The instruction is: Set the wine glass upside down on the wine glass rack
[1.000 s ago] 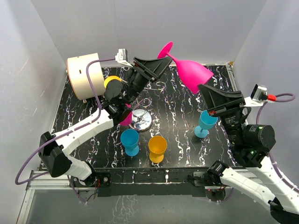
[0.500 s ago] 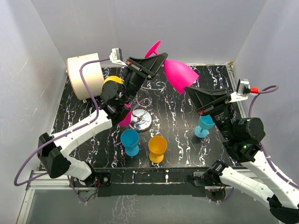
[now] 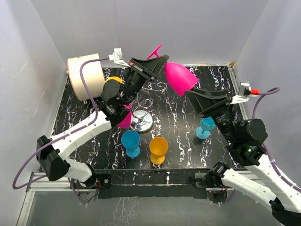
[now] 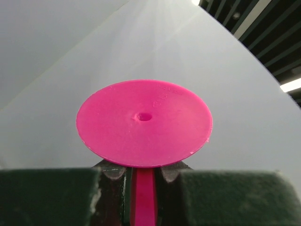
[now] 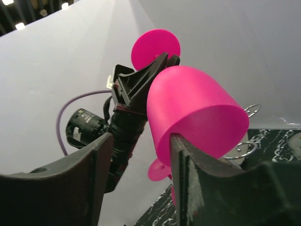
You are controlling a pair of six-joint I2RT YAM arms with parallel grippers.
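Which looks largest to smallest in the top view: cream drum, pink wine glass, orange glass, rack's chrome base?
1. cream drum
2. pink wine glass, though it is raised nearer the camera, which may inflate it
3. orange glass and rack's chrome base look about alike; I won't rank them

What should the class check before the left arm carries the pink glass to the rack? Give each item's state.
1. Left gripper shut on the glass at its stem: ok.
2. Right gripper open: ok, jaws stand apart.
3. Right gripper clear of the glass: cannot tell, one finger sits at the rim.
4. Glass fully upside down: not ok, it is tilted.
5. Rack standing on the table: ok.
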